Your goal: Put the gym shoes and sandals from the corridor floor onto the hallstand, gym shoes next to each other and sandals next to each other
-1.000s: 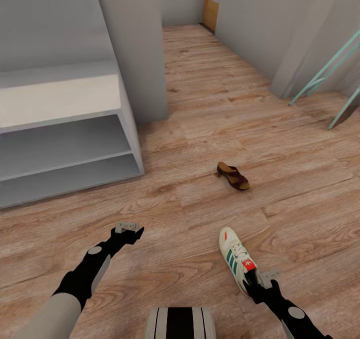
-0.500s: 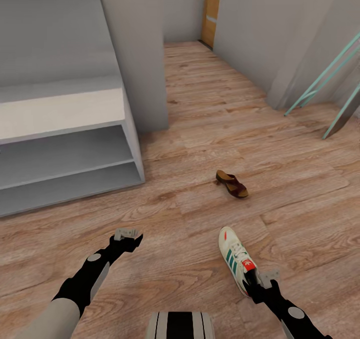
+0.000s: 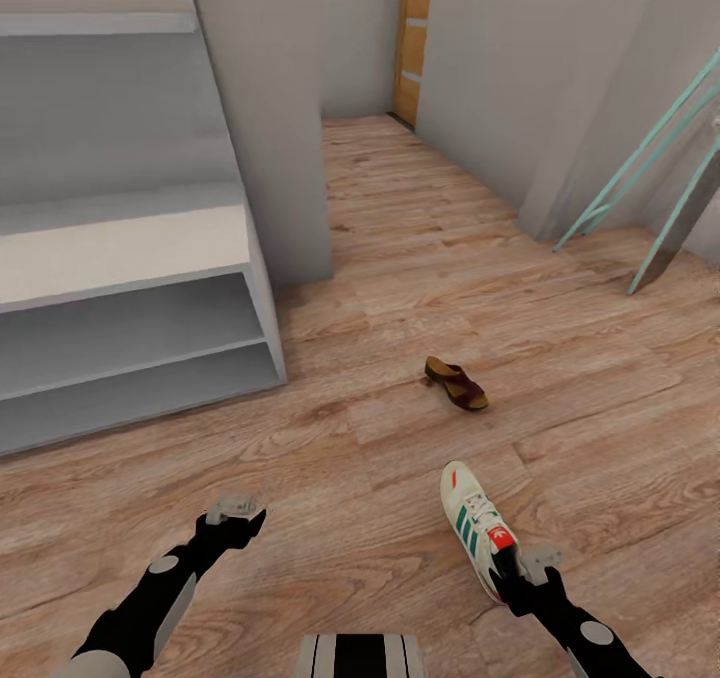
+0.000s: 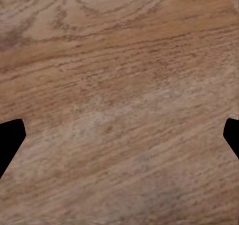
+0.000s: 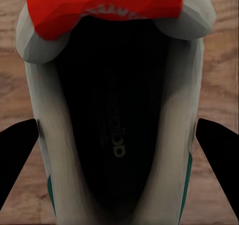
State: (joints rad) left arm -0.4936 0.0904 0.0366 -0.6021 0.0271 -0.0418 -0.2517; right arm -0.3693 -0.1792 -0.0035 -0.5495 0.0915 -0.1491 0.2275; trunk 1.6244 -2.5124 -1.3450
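A white gym shoe (image 3: 472, 524) with green stripes and a red tongue patch lies toe-away over the corridor floor (image 3: 420, 258) at the lower right. My right gripper (image 3: 527, 561) is shut on its heel end. In the right wrist view the fingers (image 5: 18, 150) press both sides of the gym shoe (image 5: 117, 110) beside its dark opening. One brown sandal (image 3: 456, 383) lies on the floor further ahead. The hallstand (image 3: 130, 248) stands at the left with its bench and two open shelves bare. My left gripper (image 3: 236, 510) hangs open over bare floor (image 4: 119, 105).
A grey wall pillar (image 3: 270, 118) rises right of the hallstand. Teal metal legs (image 3: 640, 168) lean at the far right. The corridor runs on to a wooden door (image 3: 412, 28) at the back.
The camera has tilted up, showing more of the hallstand's upper shelf. My left gripper has drawn back toward me. The right gripper stays on the gym shoe's heel.
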